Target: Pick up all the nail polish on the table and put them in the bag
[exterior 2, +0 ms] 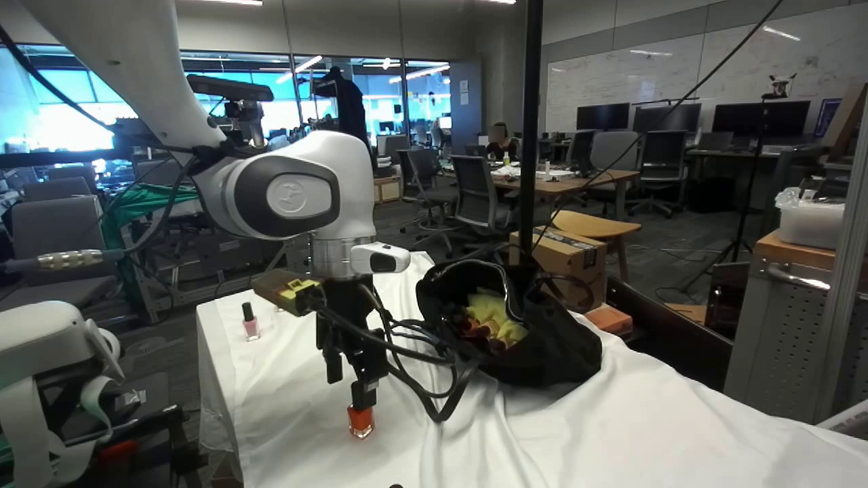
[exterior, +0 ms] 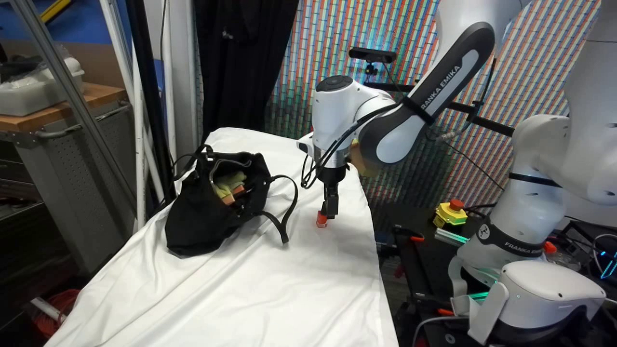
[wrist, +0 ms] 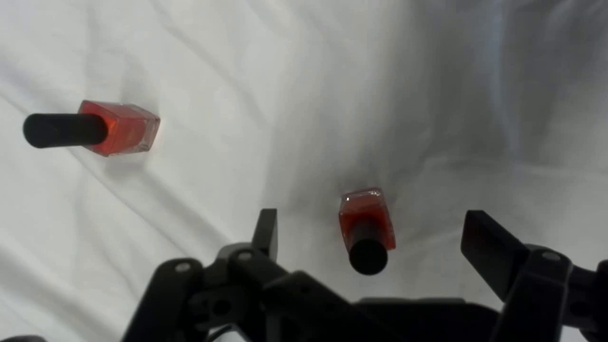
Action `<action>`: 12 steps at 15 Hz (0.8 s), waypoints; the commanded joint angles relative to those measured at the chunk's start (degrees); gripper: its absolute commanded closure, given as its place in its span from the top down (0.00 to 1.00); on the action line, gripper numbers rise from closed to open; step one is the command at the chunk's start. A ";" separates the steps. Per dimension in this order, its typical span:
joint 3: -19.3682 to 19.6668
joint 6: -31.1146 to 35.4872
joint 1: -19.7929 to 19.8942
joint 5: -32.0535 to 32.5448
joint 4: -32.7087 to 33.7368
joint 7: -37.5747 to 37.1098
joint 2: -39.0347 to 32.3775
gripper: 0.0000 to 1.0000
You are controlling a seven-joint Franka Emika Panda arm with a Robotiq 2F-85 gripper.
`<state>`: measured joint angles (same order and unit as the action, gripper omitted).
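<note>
Gripper [wrist: 371, 230]: spread wide over the work, pinching nothing. We read this as lining up a pick.
Nearest nail polish [wrist: 365, 213]: orange-red, dark cap, upright on the white-clothed table [exterior 2: 285, 407], between the fingers [wrist: 491, 256] and touching neither. Not picked yet; closing on it looks like our next move.
Second nail polish [wrist: 126, 128]: orange-red too, off to one side in the wrist view, apart from the gripper. Left to do.
Bag [exterior: 207, 221]: slumped near the gripper in both exterior views, mouth gaping. We see orange patches [exterior: 228, 199] against the yellowish-green inside [exterior: 230, 182]; can't tell if they're bottles, so we can't confirm any as done.
Pink nail polish [exterior 2: 251, 328]: upright past the gripper in an exterior view, toward the table's far end. Left to do; makes three we can count outside the bag.
Sliver [exterior 2: 279, 309] beside it: mostly behind wrist hardware [exterior 2: 281, 291]; can't tell if it's another bottle.
</note>
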<state>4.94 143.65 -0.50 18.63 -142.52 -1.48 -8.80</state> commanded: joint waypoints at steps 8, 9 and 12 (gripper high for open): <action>0.24 11.23 3.36 -0.09 -0.87 7.16 -4.61 1.00; 0.07 12.10 3.74 -0.32 -0.87 8.47 -5.01 1.00; -0.62 14.21 4.69 -1.76 -0.91 12.10 -6.07 1.00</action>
<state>5.18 154.38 2.79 18.82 -142.92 6.15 -14.05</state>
